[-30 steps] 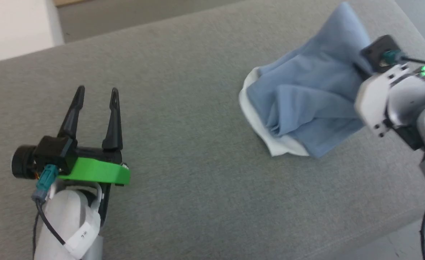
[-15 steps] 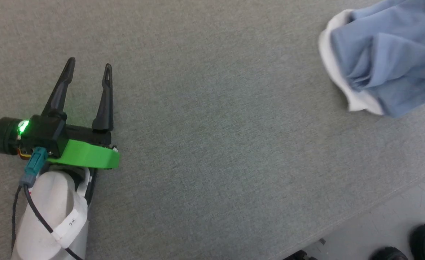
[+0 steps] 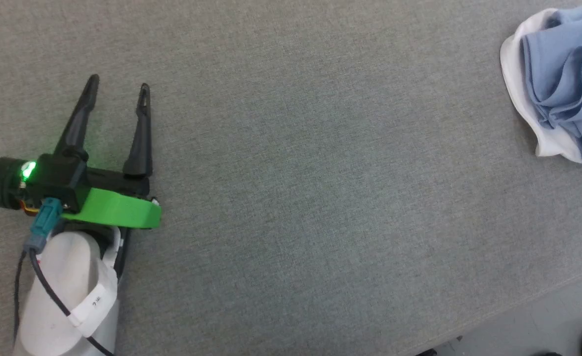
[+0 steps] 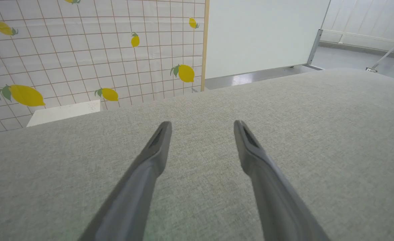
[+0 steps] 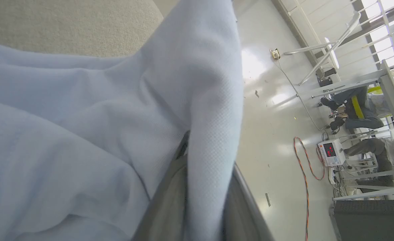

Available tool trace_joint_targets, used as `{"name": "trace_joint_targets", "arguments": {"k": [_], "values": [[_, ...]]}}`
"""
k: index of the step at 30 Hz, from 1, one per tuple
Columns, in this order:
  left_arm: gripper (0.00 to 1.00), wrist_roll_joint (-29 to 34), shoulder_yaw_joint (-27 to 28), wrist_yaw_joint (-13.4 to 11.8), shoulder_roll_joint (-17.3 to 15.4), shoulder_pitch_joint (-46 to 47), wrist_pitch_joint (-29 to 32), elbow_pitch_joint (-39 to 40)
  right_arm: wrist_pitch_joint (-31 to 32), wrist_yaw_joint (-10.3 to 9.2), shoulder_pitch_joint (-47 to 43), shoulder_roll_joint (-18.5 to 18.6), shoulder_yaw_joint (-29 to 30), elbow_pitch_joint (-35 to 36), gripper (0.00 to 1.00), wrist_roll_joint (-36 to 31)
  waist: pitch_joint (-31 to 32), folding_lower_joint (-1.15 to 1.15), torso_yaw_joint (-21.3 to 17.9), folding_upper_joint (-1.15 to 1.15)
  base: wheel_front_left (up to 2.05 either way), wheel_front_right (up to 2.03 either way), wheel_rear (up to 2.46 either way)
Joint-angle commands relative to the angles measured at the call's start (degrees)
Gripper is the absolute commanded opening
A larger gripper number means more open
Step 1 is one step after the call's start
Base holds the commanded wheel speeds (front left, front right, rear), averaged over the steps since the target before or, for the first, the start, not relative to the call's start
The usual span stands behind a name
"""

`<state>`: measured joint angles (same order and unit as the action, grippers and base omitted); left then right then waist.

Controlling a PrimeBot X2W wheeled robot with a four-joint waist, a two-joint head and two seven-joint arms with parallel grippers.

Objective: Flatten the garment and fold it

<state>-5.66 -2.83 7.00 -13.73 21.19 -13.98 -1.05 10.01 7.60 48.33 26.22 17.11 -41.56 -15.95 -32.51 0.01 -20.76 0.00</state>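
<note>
**Left hand [image 3: 118, 82] open, right hand [image 5: 207, 174] on garment [image 3: 558, 74]**

Head view: the left hand sits at 9 o'clock, jaws spread wide and empty over the grey worktop [image 3: 320, 173]. The crumpled garment lies at 2 o'clock.
Left wrist view: worktop shows between the spread fingers.
Right wrist view: the right hand pinches a blue fold.

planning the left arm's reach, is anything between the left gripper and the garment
Nothing visible does. In the head view the open left gripper and the garment lie far apart, with bare grey surface between them.
</note>
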Motion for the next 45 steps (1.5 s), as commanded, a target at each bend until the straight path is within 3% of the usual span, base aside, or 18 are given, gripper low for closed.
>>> {"name": "trace_joint_targets", "arguments": {"k": [1,6,12,24,32,45], "values": [[1.0,-0.5,-0.2,-0.2,0.4,-0.3,-0.4,-0.7,0.4,-0.11,-0.2,-0.3,1.1,0.0,1.0,-1.2,2.4,-0.01,0.2,0.0,0.0,0.0,0.0],[1.0,-1.7,-1.3,-0.4,3.2,-1.9,-0.9,-4.0,-0.1,-0.11,-3.7,-1.5,5.4,0.7,1.0,-2.9,9.8,-0.01,2.1,0.0,0.0,0.0,0.0],[1.0,-2.9,-0.6,-0.7,6.2,-5.3,-1.0,-5.6,-5.0,-0.11,-9.5,-3.6,5.8,4.3,1.0,3.9,17.6,-0.01,5.6,0.0,0.0,0.0,0.0],[1.0,-4.2,2.2,-1.0,9.1,-11.1,-1.0,-7.7,-14.2,-0.11,-26.5,-11.0,-0.9,25.6,1.0,20.7,25.9,-0.01,13.5,0.0,0.0,0.0,0.0],[1.0,-4.3,2.3,-0.7,10.1,-13.1,-1.0,-8.9,-16.3,-0.11,-36.1,-15.8,-6.3,38.5,1.0,23.3,28.7,-0.01,17.5,0.0,0.0,0.0,0.0],[1.0,-4.8,-0.6,-0.7,10.8,-15.7,-1.0,-10.6,-17.2,-0.11,-46.5,-20.3,-11.0,39.3,1.0,21.9,32.8,-0.01,22.4,0.0,0.0,0.0,0.0]]}}
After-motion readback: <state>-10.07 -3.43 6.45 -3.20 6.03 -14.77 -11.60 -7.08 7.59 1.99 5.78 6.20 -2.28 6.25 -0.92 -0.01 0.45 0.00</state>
